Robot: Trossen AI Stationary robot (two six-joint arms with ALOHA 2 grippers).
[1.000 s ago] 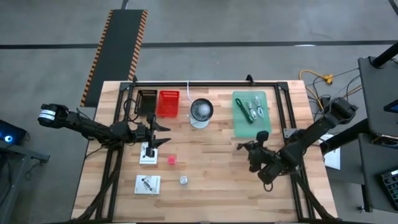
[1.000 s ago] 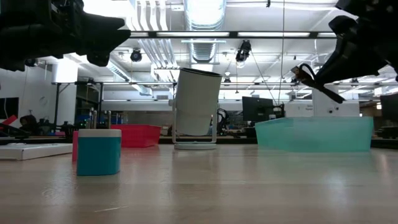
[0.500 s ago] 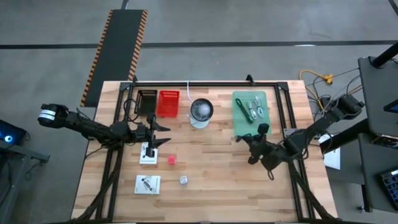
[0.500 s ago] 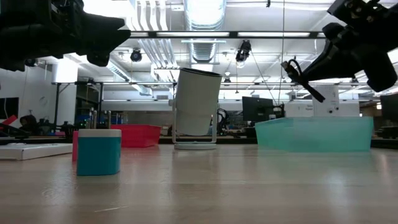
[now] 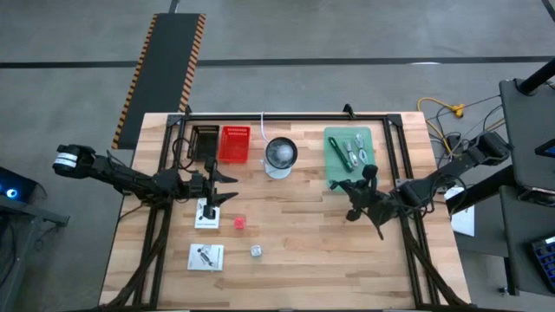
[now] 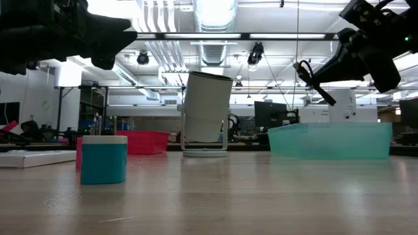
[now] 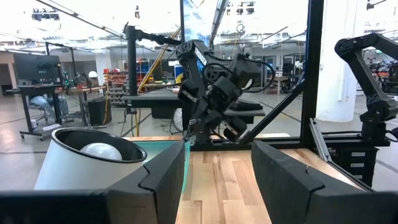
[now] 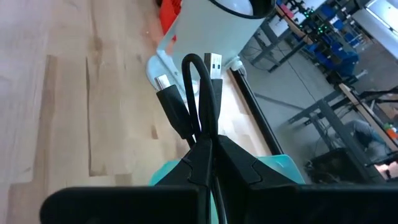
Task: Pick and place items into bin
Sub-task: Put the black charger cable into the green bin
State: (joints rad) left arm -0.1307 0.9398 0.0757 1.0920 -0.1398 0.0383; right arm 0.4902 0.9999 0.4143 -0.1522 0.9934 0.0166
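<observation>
Now right gripper (image 5: 358, 194) up off the table, clamped tight on a folded black cable (image 8: 196, 102), hanging just beside the green bin's (image 5: 333, 152) near edge. Left gripper (image 5: 227, 185) partly open, empty, hovering over a white card (image 5: 206, 214).

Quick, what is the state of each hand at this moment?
Left hand: open, holding nothing, above the white card.
Right hand: closed on a black USB cable, near the green bin.

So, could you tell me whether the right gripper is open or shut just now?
Shut: in the right wrist view the right gripper pinches a folded black USB cable, whose two plugs stick out beyond the fingertips.
</observation>
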